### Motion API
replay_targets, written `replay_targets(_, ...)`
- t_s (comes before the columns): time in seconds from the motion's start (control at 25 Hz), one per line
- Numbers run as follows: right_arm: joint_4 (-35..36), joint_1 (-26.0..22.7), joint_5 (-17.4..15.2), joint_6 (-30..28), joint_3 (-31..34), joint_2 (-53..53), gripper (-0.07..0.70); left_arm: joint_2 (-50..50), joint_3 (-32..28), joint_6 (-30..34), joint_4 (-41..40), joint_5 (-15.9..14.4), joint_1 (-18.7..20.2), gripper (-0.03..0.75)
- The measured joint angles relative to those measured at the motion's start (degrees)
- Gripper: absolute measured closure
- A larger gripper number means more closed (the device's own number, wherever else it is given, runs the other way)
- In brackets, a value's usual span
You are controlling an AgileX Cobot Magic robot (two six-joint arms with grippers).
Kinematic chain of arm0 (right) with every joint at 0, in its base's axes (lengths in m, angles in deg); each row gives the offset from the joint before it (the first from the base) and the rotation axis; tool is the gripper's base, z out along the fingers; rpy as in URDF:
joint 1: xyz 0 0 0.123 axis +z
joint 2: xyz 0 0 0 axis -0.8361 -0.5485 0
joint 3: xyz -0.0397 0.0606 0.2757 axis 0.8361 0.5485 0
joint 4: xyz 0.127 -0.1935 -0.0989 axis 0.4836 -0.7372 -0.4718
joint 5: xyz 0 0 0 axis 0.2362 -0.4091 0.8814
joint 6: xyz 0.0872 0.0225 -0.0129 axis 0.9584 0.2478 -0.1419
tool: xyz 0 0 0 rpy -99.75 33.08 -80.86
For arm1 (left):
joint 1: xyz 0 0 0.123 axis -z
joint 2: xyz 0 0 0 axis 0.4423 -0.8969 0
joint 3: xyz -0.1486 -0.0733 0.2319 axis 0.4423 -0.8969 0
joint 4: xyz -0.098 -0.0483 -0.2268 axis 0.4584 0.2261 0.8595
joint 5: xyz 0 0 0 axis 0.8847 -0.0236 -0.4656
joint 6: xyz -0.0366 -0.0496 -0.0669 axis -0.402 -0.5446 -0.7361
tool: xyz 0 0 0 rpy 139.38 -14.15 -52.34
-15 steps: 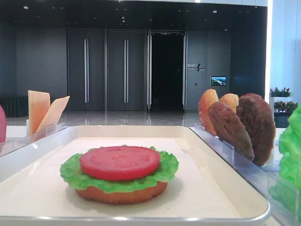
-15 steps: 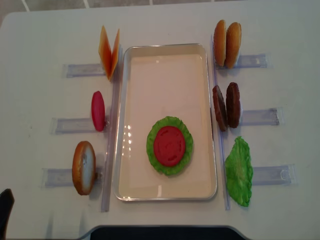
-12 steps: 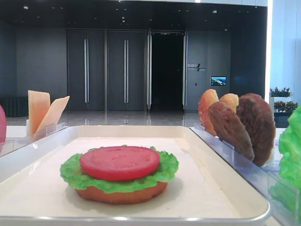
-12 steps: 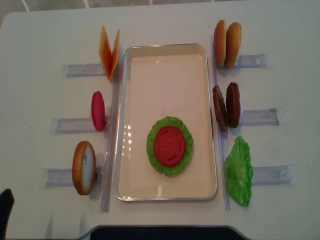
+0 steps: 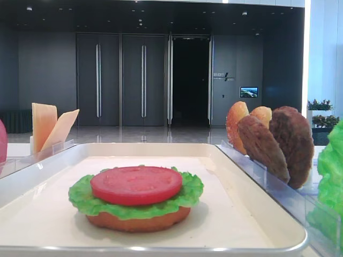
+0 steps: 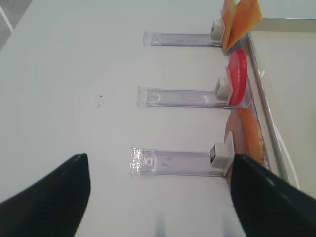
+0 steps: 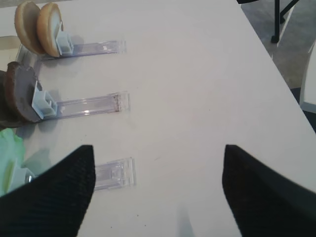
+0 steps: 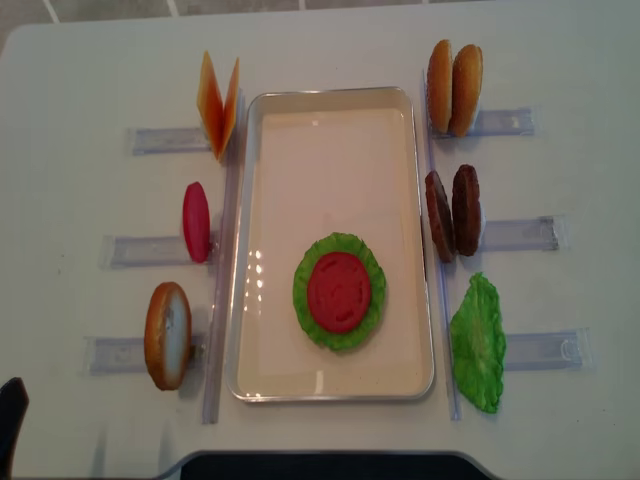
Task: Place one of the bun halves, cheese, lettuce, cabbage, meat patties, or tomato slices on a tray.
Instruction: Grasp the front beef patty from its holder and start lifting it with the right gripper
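Note:
The white tray [image 8: 330,170] lies mid-table. On it a tomato slice [image 8: 339,291] tops a lettuce leaf [image 8: 303,300] over a bun half [image 5: 139,220]. In holders to the left stand cheese [image 8: 218,105], a tomato slice [image 8: 196,222] and a bun half [image 8: 167,335]. To the right stand two bun halves [image 8: 454,87], two meat patties [image 8: 452,212] and lettuce [image 8: 478,342]. My left gripper [image 6: 158,197] hangs open over bare table beside the left bun half [image 6: 247,138]. My right gripper [image 7: 158,192] is open too, right of the lettuce [image 7: 7,153], holding nothing.
Clear plastic holders [image 8: 520,235] lie along both sides of the tray, their rails [image 7: 89,103] reaching outward. The table's right edge [image 7: 276,79] runs close by the right gripper. A dark piece of the left arm [image 8: 10,420] shows at the bottom left corner.

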Motion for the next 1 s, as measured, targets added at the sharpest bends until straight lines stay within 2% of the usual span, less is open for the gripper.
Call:
replay_targets(0.12,0.0,0.0,-0.1,0.0,-0.1,-4.9,0.094,0.0,0.0,0.0,0.0,0.0,0.0,0.024)
replay_targets(0.44,3.5,0.0,-0.4,-0.2,-5.2,-28.5,0.094,0.0,0.0,0.0,0.0,0.0,0.0,0.024)
replay_targets(0.8,7.0,0.0,-4.3,-4.6,-21.8,-57.9,0.094,0.0,0.0,0.0,0.0,0.0,0.0,0.024)
replay_targets(1.0,7.4,0.0,-4.7,-5.6,-30.9,-69.6,0.094,0.0,0.0,0.0,0.0,0.0,0.0,0.024)
